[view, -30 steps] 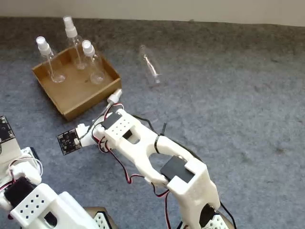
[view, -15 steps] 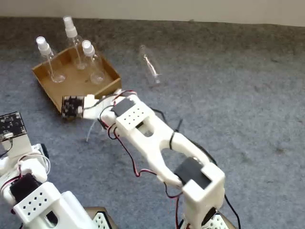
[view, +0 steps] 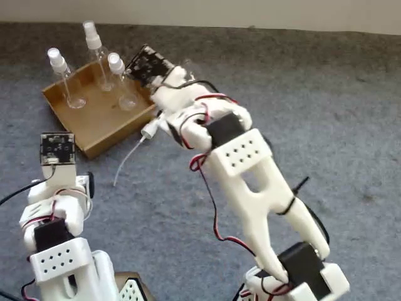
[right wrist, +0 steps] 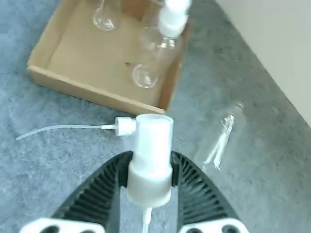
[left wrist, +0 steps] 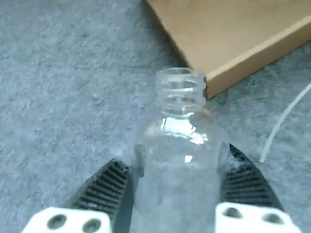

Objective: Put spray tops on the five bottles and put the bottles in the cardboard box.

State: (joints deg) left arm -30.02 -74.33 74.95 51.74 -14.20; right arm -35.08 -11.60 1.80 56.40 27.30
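Well, the left gripper [left wrist: 177,177] clenches a clear uncapped bottle [left wrist: 181,121] near the brown cardboard box [view: 94,128] by the far-left corner of the carpet [view: 326,125]; the right gripper [right wrist: 149,167] grasps a white spray top [right wrist: 151,145], seemingly beside that box.

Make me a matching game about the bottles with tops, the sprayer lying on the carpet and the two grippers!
Things:
1. capped bottles
2. loose spray top
3. left gripper
4. right gripper

Places or states:
A. shut on a second spray top
B. standing in the cardboard box
C. lying on the carpet beside the box
D. shut on an open bottle

Pairs: 1-B, 2-C, 3-D, 4-A.
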